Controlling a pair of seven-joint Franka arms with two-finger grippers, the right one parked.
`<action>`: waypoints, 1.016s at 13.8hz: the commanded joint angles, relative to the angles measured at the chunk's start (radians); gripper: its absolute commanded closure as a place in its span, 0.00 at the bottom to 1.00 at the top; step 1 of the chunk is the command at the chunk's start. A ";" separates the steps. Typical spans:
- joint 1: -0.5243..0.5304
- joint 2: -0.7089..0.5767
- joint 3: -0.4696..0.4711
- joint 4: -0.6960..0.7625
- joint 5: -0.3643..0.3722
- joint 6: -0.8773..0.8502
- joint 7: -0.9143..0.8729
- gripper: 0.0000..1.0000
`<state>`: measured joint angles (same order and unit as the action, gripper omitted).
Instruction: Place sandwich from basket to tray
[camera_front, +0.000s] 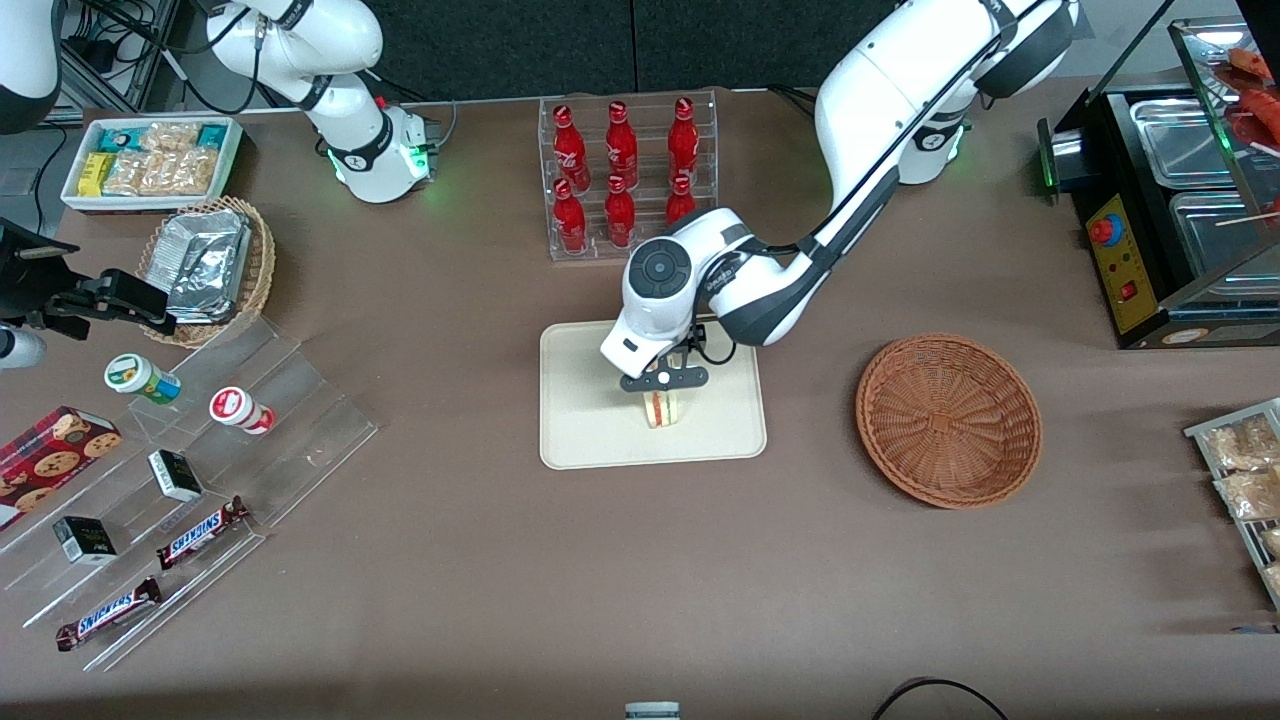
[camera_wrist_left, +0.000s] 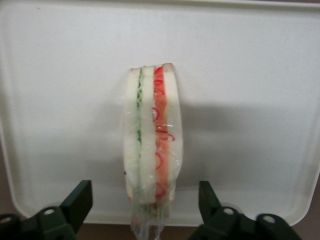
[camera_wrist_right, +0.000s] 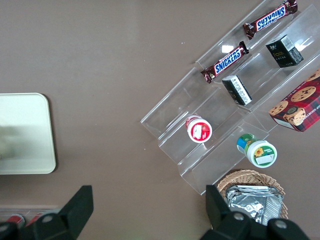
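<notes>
While the sandwich stands on edge on the tray in the front view, the gripper sits right above it; the woven wicker basket lies empty toward the working arm's end. Risk: a narrow upright wedge could topple if a finger clips it on retreat. Left wrist view: fingers spread wide, released, clear of both bread faces; pale bread, green and red layers, crinkly plastic wrap, smooth cream tray. Right wrist view: a tray corner shows, with the clear snack rack and the basket of foil packs.
</notes>
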<state>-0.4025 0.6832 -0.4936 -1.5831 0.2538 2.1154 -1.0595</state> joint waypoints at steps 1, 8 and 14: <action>0.008 -0.097 0.007 0.002 0.004 -0.128 -0.039 0.01; 0.172 -0.339 0.004 0.003 -0.070 -0.420 0.011 0.01; 0.437 -0.505 0.006 0.005 -0.162 -0.626 0.433 0.01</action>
<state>-0.0355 0.2309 -0.4814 -1.5549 0.1192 1.5345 -0.7358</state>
